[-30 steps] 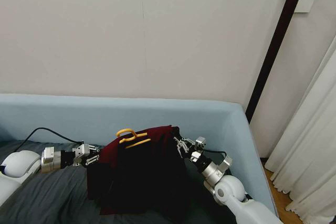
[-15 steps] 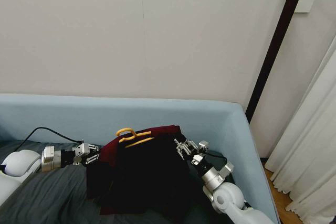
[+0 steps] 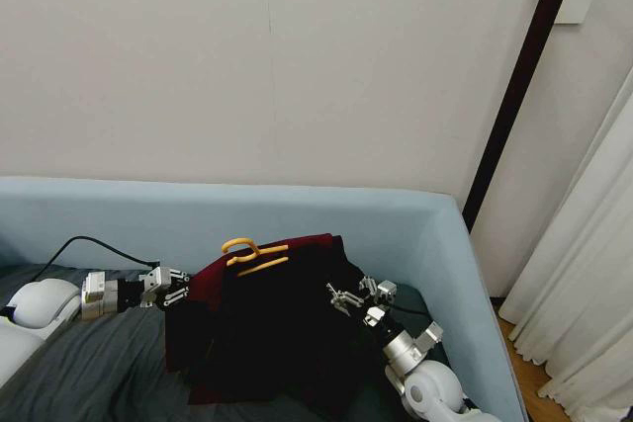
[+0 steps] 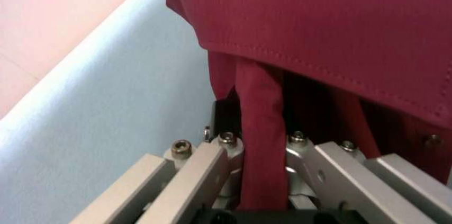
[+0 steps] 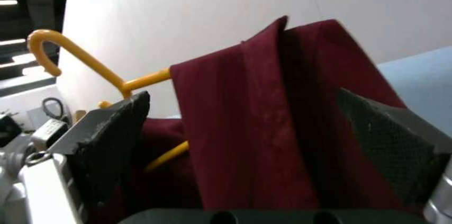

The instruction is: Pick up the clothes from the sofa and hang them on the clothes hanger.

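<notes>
In the head view, the left gripper (image 3: 170,291) is seen pinched on the left edge of a dark red garment (image 3: 277,323). The garment is draped over a yellow hanger (image 3: 254,253) and held up above the grey seat (image 3: 89,373) of a pale blue sofa (image 3: 415,234); the hanger's hook is found above and to the right of that gripper. The right gripper (image 3: 348,296) is seen with its fingers spread at the garment's right side, the cloth lying just to its left, and whether it touches cannot be told there. In the left wrist view, a folded strip of the red cloth is clamped between the two metal fingers (image 4: 205,168), the rest of the garment hangs beyond the fingertips, and the sofa's back is seen alongside. In the right wrist view, the two dark pads (image 5: 113,139) are held wide apart, the garment's shoulder is set ahead between them and apart from both, and the hanger's hook is seen beyond one pad
</notes>
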Controlling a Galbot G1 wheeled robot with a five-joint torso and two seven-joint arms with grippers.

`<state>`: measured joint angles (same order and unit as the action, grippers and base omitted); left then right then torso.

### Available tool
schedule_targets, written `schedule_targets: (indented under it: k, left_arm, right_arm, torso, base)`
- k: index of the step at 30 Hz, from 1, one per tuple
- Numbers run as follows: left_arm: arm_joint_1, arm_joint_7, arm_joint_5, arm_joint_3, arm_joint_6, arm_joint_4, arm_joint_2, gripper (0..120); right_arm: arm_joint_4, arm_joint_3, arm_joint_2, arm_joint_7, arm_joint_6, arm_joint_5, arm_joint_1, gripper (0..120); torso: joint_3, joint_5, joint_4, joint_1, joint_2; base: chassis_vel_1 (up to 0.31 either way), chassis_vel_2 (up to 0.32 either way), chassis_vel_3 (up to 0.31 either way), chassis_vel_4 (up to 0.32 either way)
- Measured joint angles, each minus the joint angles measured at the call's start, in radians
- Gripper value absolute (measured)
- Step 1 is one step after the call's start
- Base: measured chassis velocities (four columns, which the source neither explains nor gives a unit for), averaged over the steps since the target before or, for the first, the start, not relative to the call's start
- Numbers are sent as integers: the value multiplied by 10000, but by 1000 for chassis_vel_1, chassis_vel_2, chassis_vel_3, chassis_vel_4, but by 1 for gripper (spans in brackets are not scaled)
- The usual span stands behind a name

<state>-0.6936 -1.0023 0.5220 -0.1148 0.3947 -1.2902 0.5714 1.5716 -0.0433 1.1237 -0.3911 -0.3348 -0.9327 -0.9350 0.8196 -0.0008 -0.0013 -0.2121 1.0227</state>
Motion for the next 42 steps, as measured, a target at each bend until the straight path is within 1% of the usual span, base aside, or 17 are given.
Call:
schedule_targets:
  k: [7, 15, 23, 31, 37, 38, 39, 40, 41, 42]
  left_arm:
    - [235, -1, 46, 260, -4, -1, 16, 1]
    - [259, -1, 66, 284, 0, 48, -15, 1]
    - [439, -18, 27, 500, 51, 271, 230, 1]
    - [611, -20, 15, 681, 52, 330, 300, 1]
    - [523, -21, -6, 683, 52, 206, 312, 1]
    - [509, -20, -15, 678, 52, 199, 321, 1]
    - [497, -21, -26, 674, 53, 197, 327, 1]
    - [497, -21, -26, 674, 53, 197, 327, 1]
    - [489, -20, -38, 669, 54, 197, 328, 1]
    - [480, -18, -52, 655, 65, 201, 329, 1]
  right_arm:
    - [-111, -159, 74, -35, 9, 5, 191, 100]
    - [-188, -317, 180, -37, 59, -20, 503, 100]
    - [-94, -447, 185, -177, 76, -175, 635, 100]
    - [-73, -485, 202, -226, 76, -198, 698, 100]
    - [-94, -537, 254, 110, 298, 39, 937, 100]
    - [-86, -542, 247, 195, 384, 81, 978, 99]
    - [-76, -543, 238, 241, 445, 86, 1011, 95]
    - [-76, -543, 238, 241, 445, 86, 1011, 95]
    - [-68, -542, 223, 257, 488, 86, 1037, 92]
    - [-65, -513, 202, 250, 525, 105, 1060, 86]
  torso:
    - [1, 0, 1, 0, 0]
    - [0, 0, 2, 0, 0]
    - [1, -1, 1, 0, 0]
    - [1, 0, 0, 0, 0]
    - [0, 0, 1, 0, 0]
    - [1, 0, 1, 0, 0]
    - [1, 0, 1, 0, 0]
    - [1, 0, 1, 0, 0]
    - [1, 0, 1, 0, 0]
    - [1, 0, 1, 0, 0]
  base:
    - [0, 0, 0, 0]
    - [0, 0, 0, 0]
    - [0, 0, 0, 0]
    - [0, 0, 0, 0]
    - [0, 0, 0, 0]
    - [0, 0, 0, 0]
    - [0, 0, 0, 0]
    - [0, 0, 0, 0]
    - [0, 0, 0, 0]
    - [0, 0, 0, 0]
